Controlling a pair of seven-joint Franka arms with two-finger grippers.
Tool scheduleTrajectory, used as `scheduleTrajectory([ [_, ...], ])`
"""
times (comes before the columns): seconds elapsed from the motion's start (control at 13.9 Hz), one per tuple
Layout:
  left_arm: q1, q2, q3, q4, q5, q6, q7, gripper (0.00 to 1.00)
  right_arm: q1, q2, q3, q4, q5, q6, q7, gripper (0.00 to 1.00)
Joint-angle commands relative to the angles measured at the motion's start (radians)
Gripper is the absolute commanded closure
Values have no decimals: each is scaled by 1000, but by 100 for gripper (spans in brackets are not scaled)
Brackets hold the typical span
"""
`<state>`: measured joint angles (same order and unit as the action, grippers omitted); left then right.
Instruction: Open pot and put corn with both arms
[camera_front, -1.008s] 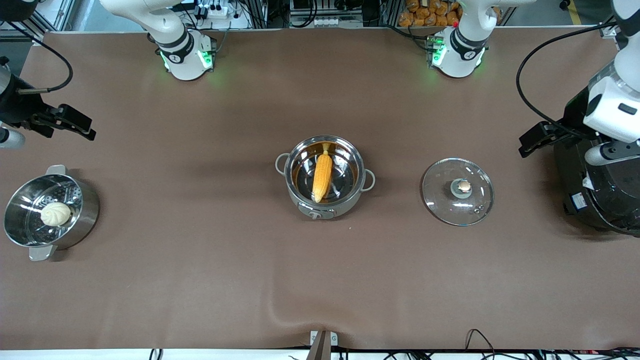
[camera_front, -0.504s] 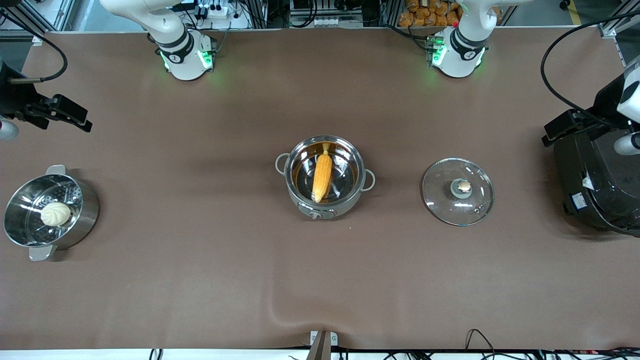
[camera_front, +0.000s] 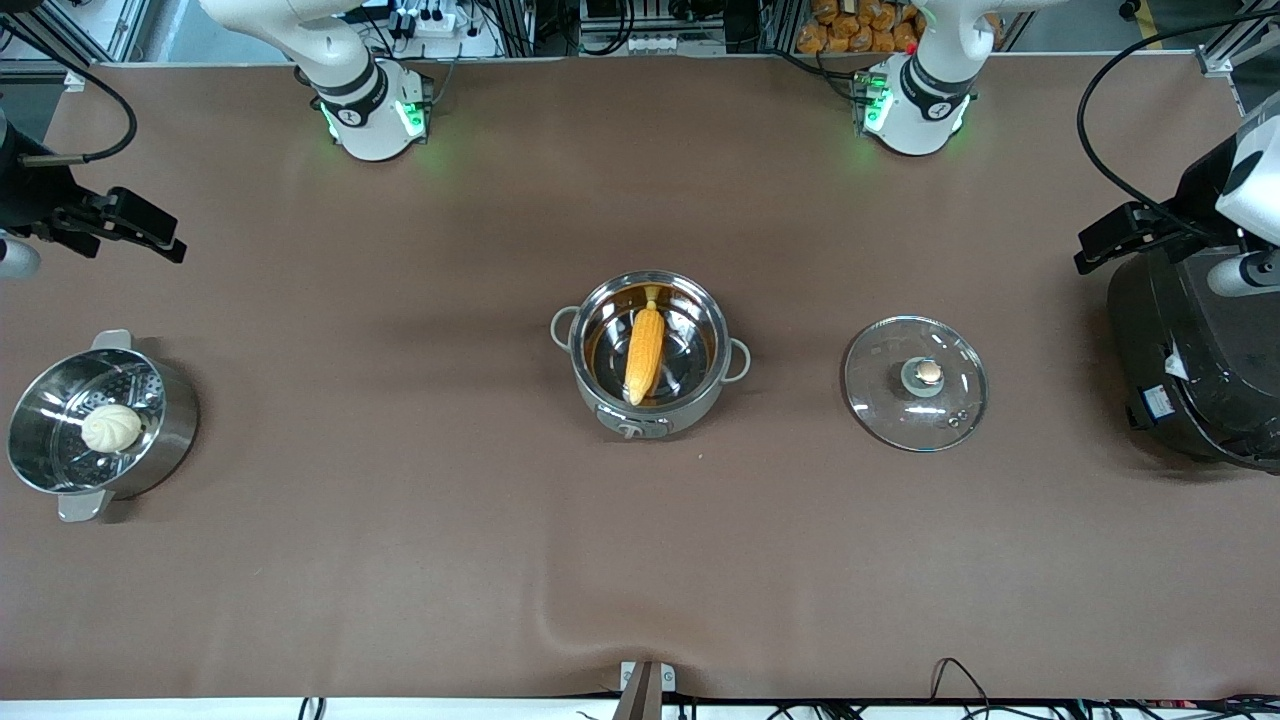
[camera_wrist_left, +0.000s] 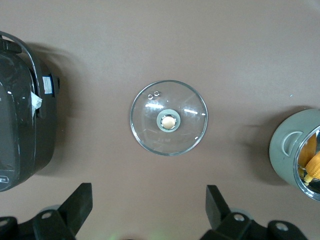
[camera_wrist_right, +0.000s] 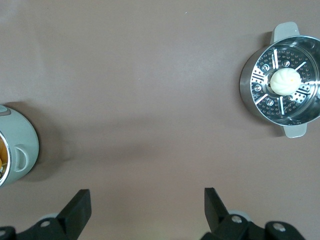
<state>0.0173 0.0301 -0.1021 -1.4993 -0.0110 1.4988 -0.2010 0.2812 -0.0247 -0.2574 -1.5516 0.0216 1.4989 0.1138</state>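
The steel pot (camera_front: 650, 400) stands open in the middle of the table. The corn (camera_front: 645, 350) lies inside it. The glass lid (camera_front: 916, 383) with its beige knob lies flat on the table beside the pot, toward the left arm's end. My left gripper (camera_front: 1100, 245) is open and empty, high over the table edge by the rice cooker. My right gripper (camera_front: 150, 235) is open and empty, high over the table at the right arm's end. The left wrist view shows its gripper (camera_wrist_left: 148, 197), the lid (camera_wrist_left: 169, 117), the pot (camera_wrist_left: 287, 150) and the corn (camera_wrist_left: 312, 162). The right wrist view shows its gripper (camera_wrist_right: 147, 197) and the pot (camera_wrist_right: 17, 145).
A steel steamer pot (camera_front: 175, 420) holding a white bun (camera_front: 110, 427) stands at the right arm's end; they also show in the right wrist view, steamer (camera_wrist_right: 247, 85) and bun (camera_wrist_right: 285, 81). A big black rice cooker (camera_front: 1195, 370) stands at the left arm's end, also in the left wrist view (camera_wrist_left: 22, 125).
The left gripper has drawn outward toward its own end of the table and slightly up; the right has barely moved. The pot, corn and lid have not moved.
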Motion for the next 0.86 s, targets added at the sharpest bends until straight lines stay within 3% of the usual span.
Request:
scheduleTrajectory([
  [0.0,6,-16,-5,-10,-3,-12,29,0,-22,5,15,22,18,-19,14,0],
  [0.79,1,-9,-5,1,29,-25,26,0,-28,5,10,18,17,-22,0,0],
])
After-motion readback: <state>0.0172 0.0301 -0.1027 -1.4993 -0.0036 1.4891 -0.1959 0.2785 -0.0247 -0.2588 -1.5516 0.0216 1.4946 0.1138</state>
